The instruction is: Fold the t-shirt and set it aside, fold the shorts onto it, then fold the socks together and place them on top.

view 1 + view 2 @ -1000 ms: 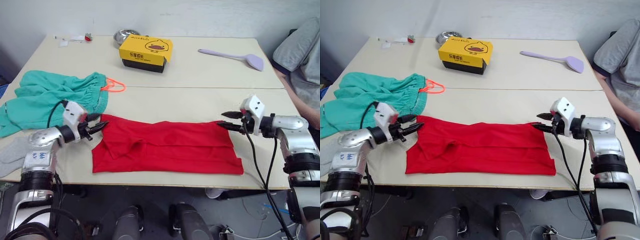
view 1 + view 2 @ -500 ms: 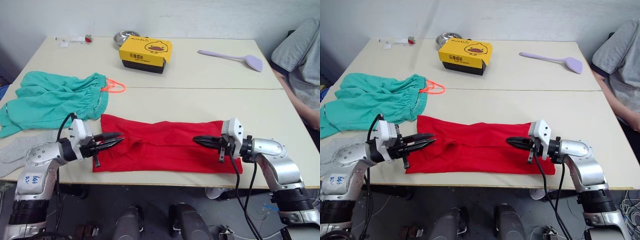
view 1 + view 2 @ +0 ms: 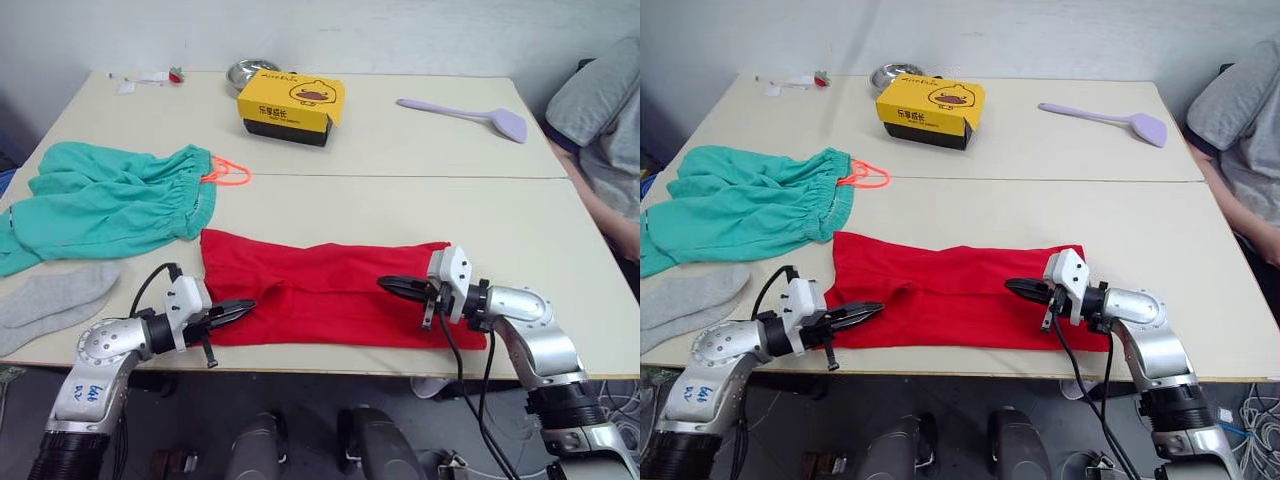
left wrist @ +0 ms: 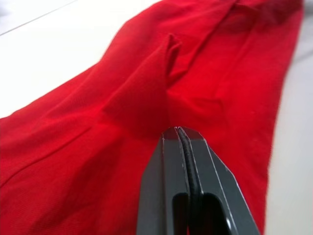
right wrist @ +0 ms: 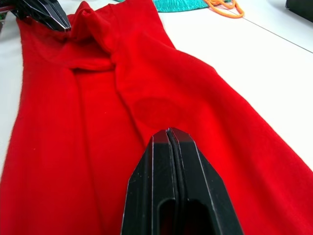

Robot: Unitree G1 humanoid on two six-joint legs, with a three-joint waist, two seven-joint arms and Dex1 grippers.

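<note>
T-shirt (image 3: 330, 292) fold in hand: long red band along table (image 3: 420, 200) front edge, shorts (image 3: 110, 200) beyond its left end; left gripper (image 3: 235, 312) and right gripper (image 3: 395, 288), both closed, empty, over opposite ends; next likely needs an end pinched and carried across

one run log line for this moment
t-shirt: flat, part-folded | left gripper: shut, over its left end | right gripper: shut, over its right half
</note>
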